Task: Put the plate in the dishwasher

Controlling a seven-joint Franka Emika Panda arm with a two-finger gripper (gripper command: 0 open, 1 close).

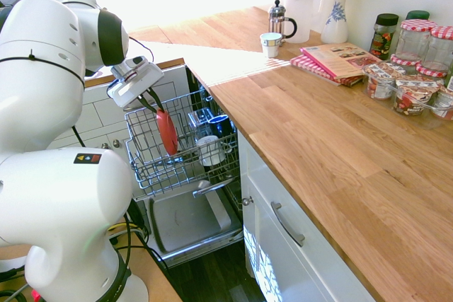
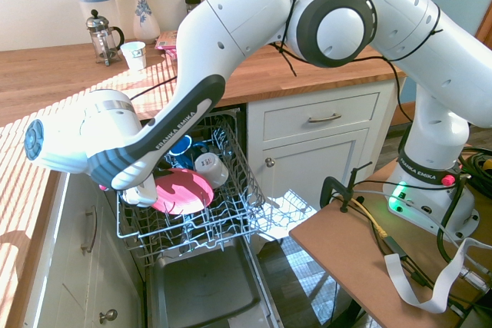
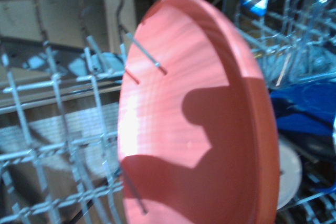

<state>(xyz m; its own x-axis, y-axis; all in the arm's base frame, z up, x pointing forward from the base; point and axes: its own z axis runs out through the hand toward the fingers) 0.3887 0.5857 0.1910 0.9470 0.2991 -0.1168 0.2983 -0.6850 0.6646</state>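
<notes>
A: Big stuff first, what's there?

B: Oak countertop [image 1: 333, 132] runs along the wall, white cabinets under it. Dishwasher [image 1: 185, 223] open below, grey inner door panel folded down, wire rack [image 1: 180, 148] pulled out over it.

A: And the arm?

B: White Franka arm [image 2: 254, 13] reaches down over the rack; gripper [image 1: 150, 101] sits right at the top edge of the plate.

A: Plate where exactly?

B: Coral-red plate [image 1: 167, 132] is on edge inside the rack, toward the rack's front part, tines on both sides of it. In the second ext. view it [image 2: 182, 192] leans tilted, face up a bit. Wrist view shows the plate [image 3: 199, 124] close up w/ a rack tine across its face and a shadow on it.

A: Fingers clamped on it or let go?

B: Can't tell from these views.

A: Anything else in the rack?

B: White cup [image 1: 210, 151] upside down just beside the plate, blue dishes [image 2: 181, 146] behind it. On the counter: water jug w/ blue lid [image 1: 303, 6], French press [image 1: 280, 20], small cup [image 1: 270, 44].
</notes>
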